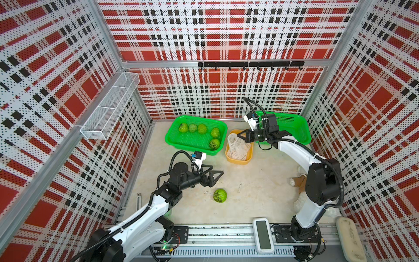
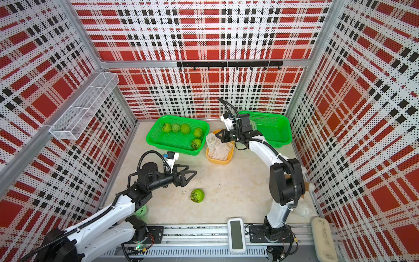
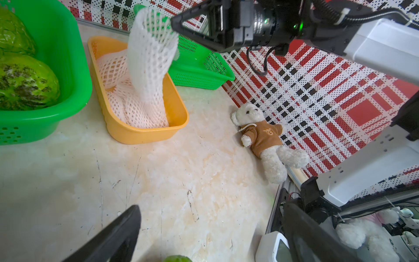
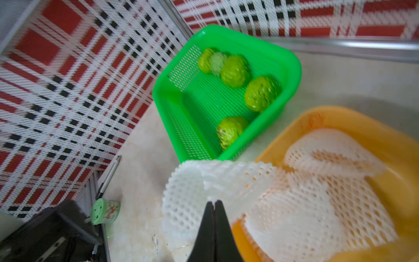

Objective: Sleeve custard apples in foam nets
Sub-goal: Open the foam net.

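Custard apple (image 1: pixel 220 195) lies loose on my table in both top views, near the left gripper (image 1: pixel 217 170), whose jaws stand spread wide and apart from it; five more sit in the green basket (image 1: pixel 172 138). My right gripper (image 1: pixel 238 135) pinches a foam net (image 1: pixel 231 138) above the yellow tray (image 1: pixel 238 161). Left wrist view: the net hangs from those closed jaws, its lower end down in the tray. Right wrist view: jaws pressed together on the net's rim.
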